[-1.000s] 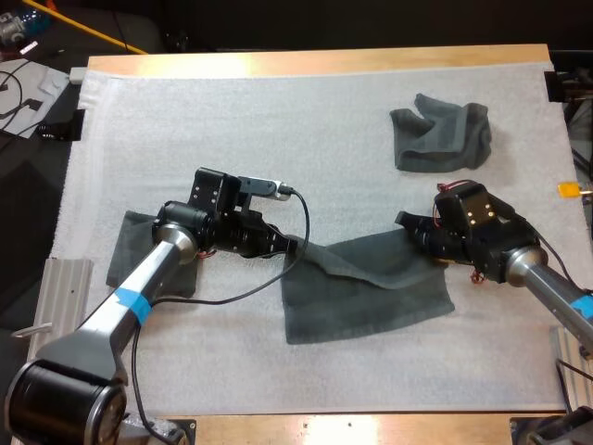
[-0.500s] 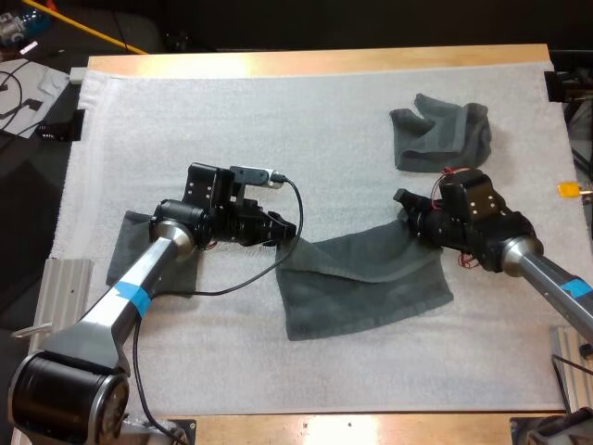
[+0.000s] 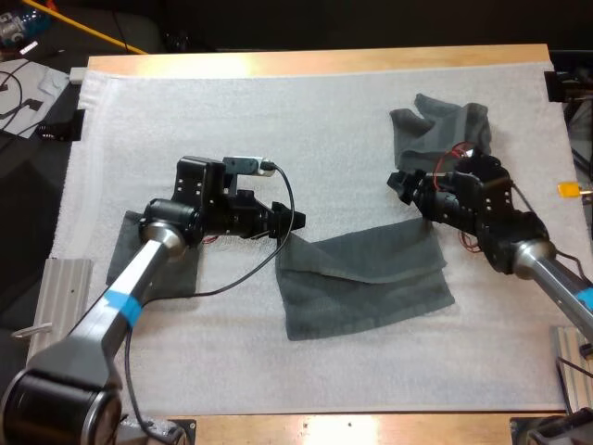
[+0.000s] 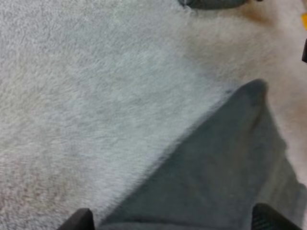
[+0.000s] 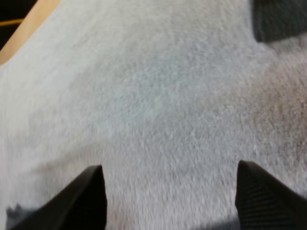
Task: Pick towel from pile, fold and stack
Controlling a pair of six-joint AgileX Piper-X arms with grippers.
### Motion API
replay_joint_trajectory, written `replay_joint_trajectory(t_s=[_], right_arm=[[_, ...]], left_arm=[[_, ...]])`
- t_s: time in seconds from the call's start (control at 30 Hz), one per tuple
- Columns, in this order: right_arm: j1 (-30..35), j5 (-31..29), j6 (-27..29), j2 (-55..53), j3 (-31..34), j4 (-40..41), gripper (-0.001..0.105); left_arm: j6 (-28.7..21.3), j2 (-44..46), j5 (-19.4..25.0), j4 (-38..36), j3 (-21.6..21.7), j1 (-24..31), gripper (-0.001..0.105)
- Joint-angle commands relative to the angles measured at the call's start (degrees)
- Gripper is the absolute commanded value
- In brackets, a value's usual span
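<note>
The towel lay partly folded on the mat between the arms, with the left gripper spread open at its far left corner and the right gripper open over bare mat beside the crumpled towel, seemingly so the cloth could settle flat.

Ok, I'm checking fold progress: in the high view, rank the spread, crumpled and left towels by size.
1. Spread towel.
2. Crumpled towel.
3. Left towel, but it is partly covered, so ranks 2 and 3 are unsure.
</note>
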State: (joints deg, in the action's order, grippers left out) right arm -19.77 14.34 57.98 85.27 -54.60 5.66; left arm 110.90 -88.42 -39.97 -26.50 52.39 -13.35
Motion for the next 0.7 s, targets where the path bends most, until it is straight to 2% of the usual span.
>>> replay_joint_trajectory(t_s=[0.0,0.2,0.27,0.43,0.53,0.67], right_arm=[[0.18,0.99,5.05,-4.28,-0.34,4.03,0.057],[0.13,0.65,11.47,-11.32,-0.33,14.35,0.057],[0.05,0.77,10.49,-10.58,-0.32,12.74,0.056],[0.00,1.67,15.56,-17.22,-0.19,23.44,0.055],[-0.09,3.03,18.11,-20.17,-0.27,28.73,0.045],[-0.36,5.48,20.48,-22.86,-0.48,34.05,0.022]], left_arm=[[-1.65,4.29,-1.31,-2.74,0.65,0.04,0.063],[-5.50,12.41,-0.15,-10.02,0.57,-0.17,0.063],[-5.54,10.58,-0.07,-9.46,0.35,-0.26,0.063],[-11.13,17.54,5.01,-18.95,0.20,-0.40,0.063],[-12.48,22.32,8.21,-23.21,0.20,-0.44,0.063],[-13.11,28.92,11.24,-27.95,0.20,-0.72,0.063]])
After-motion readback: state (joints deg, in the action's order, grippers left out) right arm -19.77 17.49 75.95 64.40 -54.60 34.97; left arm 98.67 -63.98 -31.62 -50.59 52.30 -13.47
